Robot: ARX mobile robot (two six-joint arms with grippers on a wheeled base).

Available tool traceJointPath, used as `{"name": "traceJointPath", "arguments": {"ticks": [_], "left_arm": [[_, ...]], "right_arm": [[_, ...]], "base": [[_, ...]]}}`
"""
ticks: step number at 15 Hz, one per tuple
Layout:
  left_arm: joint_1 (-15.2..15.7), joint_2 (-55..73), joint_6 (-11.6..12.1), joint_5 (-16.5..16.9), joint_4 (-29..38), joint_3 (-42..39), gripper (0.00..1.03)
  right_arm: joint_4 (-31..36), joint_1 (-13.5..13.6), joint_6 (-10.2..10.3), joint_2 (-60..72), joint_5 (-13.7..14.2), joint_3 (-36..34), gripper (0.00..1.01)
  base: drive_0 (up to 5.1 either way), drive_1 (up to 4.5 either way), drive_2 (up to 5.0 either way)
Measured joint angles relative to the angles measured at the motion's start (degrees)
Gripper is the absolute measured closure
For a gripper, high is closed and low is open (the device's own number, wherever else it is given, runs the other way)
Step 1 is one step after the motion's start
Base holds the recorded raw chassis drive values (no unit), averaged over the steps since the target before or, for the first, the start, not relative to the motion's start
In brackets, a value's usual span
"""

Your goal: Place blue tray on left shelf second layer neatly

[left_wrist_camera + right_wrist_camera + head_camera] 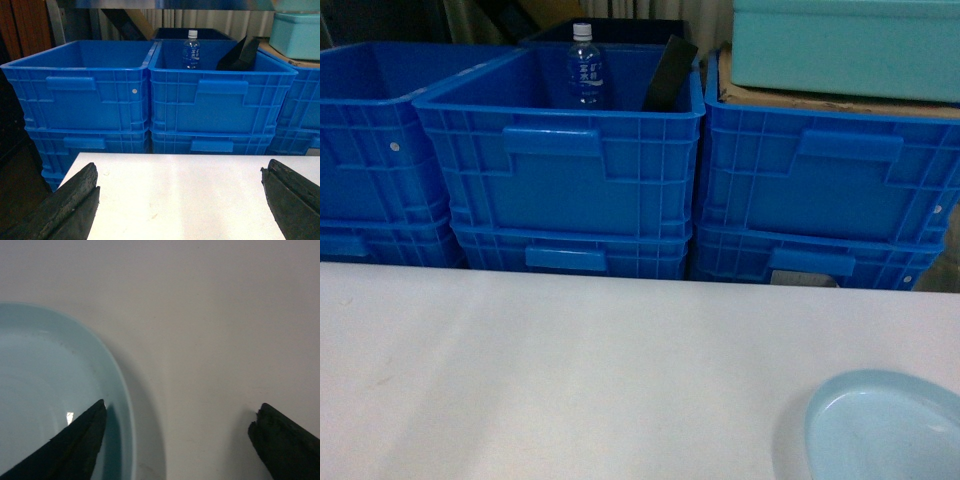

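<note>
The blue tray [888,428], a pale light-blue round dish, lies on the white table [570,370] at the near right corner, partly cut off by the frame. My right gripper [182,405] hangs open just above its right rim. One finger [80,440] is over the tray's inside [50,370] and the other finger [280,440] is over bare table. My left gripper [180,170] is open over the table's left part with nothing between its fingers. A shiny steel rail [175,4] crosses above the crates; I cannot tell which shelf layer it is. Neither gripper shows in the head view.
Stacked dark-blue crates [560,170] stand in a row behind the table's far edge. The middle top crate holds a water bottle [585,68] and a black object [670,75]. A pale teal box [845,45] rests on cardboard atop the right stack.
</note>
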Motion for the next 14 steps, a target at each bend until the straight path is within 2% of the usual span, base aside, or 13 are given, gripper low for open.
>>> {"name": "traceJointPath", "arguments": {"ticks": [3,4,6,7,8,12,14], "left_arm": [[0.00,0.00,0.00,0.00,0.02,0.02,0.05],[0.00,0.00,-0.02,0.00,0.00,0.00,0.05],[0.00,0.00,0.00,0.00,0.00,0.00,0.05],[0.00,0.00,-0.02,0.00,0.02,0.00,0.05],[0.00,0.00,0.00,0.00,0.00,0.00,0.05],[0.00,0.00,0.00,0.00,0.02,0.02,0.05],[0.00,0.00,0.00,0.00,0.00,0.02,0.05]], "right_arm": [[0.28,0.09,1.20,-0.61,1.20,-1.11,0.42],[0.00,1.05,1.88,-1.55,1.62,-3.04,0.56],[0.00,3.21,2.67,-3.04,2.40,-6.03,0.75],[0.09,4.76,3.30,-4.35,3.15,-8.46,0.90],[-0.02,5.70,4.35,-5.57,3.15,-10.34,0.99],[-2.34,6.16,4.57,-9.70,3.04,-12.66,0.99],[-3.52,6.10,3.48,-17.49,2.75,-15.08,0.99]], "base": [[0.0,0.00,0.0],[0.0,0.00,0.0],[0.0,0.00,0.0],[0.0,0.00,0.0],[0.0,0.00,0.0],[0.0,0.00,0.0],[0.0,0.00,0.0]]}}
